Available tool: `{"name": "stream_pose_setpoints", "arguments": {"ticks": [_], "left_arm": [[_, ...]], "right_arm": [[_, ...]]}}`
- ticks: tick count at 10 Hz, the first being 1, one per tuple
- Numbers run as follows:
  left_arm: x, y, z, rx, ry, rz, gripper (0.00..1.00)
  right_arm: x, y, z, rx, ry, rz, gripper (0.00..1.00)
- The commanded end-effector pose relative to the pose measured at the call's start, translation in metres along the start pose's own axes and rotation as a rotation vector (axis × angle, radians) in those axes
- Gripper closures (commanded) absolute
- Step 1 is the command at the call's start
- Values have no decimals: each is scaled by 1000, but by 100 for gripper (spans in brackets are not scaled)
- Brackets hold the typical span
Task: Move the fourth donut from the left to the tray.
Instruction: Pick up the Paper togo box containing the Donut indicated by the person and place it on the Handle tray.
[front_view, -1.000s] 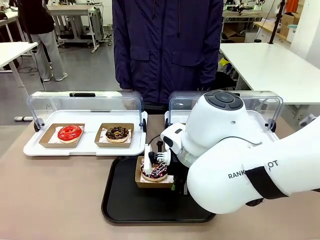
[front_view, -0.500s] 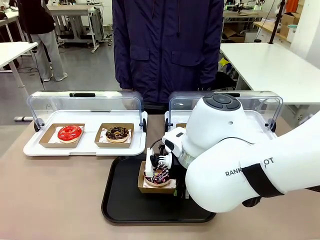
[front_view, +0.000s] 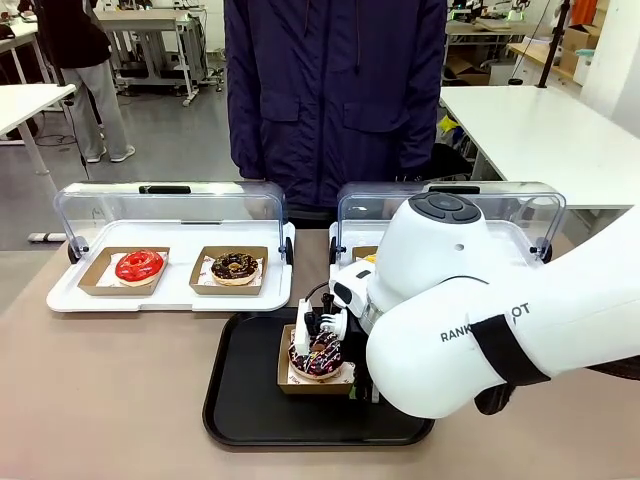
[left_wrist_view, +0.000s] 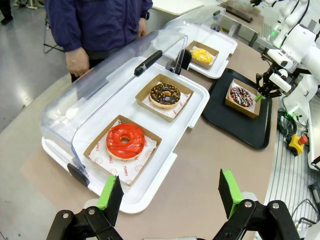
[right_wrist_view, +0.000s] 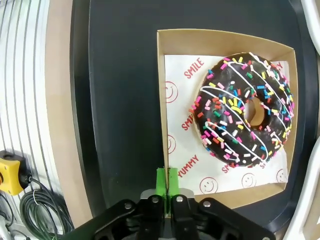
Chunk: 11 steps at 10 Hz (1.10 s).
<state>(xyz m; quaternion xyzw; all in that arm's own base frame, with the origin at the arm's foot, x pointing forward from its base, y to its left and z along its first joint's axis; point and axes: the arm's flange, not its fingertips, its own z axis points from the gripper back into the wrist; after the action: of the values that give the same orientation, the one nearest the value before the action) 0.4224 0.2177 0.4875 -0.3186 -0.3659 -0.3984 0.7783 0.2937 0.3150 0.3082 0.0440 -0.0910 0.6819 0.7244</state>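
My right claw (right_wrist_view: 166, 192) is pinched tight on the near wall of the brown cardboard holder (right_wrist_view: 162, 115), green pads pressed together over its edge. The fourth donut (right_wrist_view: 244, 110) sits in that holder just beyond the pinch, off to one side of my fingers, ring flat, hole up. The holder's floor looks down on the tray (right_wrist_view: 120, 75), or very close to it; I can't tell for sure if it's fully seated. From the front, the holder is in the middle of the tray (front_view: 240, 400), so the drop spot is basically reached, and I judge the coming move is just letting go and backing straight off the wall without dragging it. My right arm is reaching across the middle, wrist bent down over the tray, big white elbow blocking the right side. My left claw (left_wrist_view: 167, 192) is spread wide, nothing between the pads, hovering well apart over the bench (left_wrist_view: 210, 165), looking at the red donut (left_wrist_view: 125, 141) in its white display tray (left_wrist_view: 165, 170).
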Motion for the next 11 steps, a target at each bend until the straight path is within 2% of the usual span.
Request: {"name": "stream_pose_setpoints", "arguments": {"ticks": [1,2,3,5,6,8,11], "left_arm": [[1,-2,1,-5,-6,-6,0],[1,-2,1,-5,-6,-6,0],[1,-2,1,-5,-6,-6,0],[1,-2,1,-5,-6,-6,0],[1,-2,1,-5,-6,-6,0],[1,-2,1,-5,-6,-6,0],[1,-2,1,-5,-6,-6,0]], "right_arm": [[-51,35,-3,41,-2,34,40],[-52,35,-2,44,-4,31,40],[-51,35,0,47,-5,33,0],[-50,38,11,21,-2,31,0],[-48,39,19,6,-7,36,16],[-45,41,39,-33,-8,41,0],[-42,45,71,-69,-16,44,0]]}}
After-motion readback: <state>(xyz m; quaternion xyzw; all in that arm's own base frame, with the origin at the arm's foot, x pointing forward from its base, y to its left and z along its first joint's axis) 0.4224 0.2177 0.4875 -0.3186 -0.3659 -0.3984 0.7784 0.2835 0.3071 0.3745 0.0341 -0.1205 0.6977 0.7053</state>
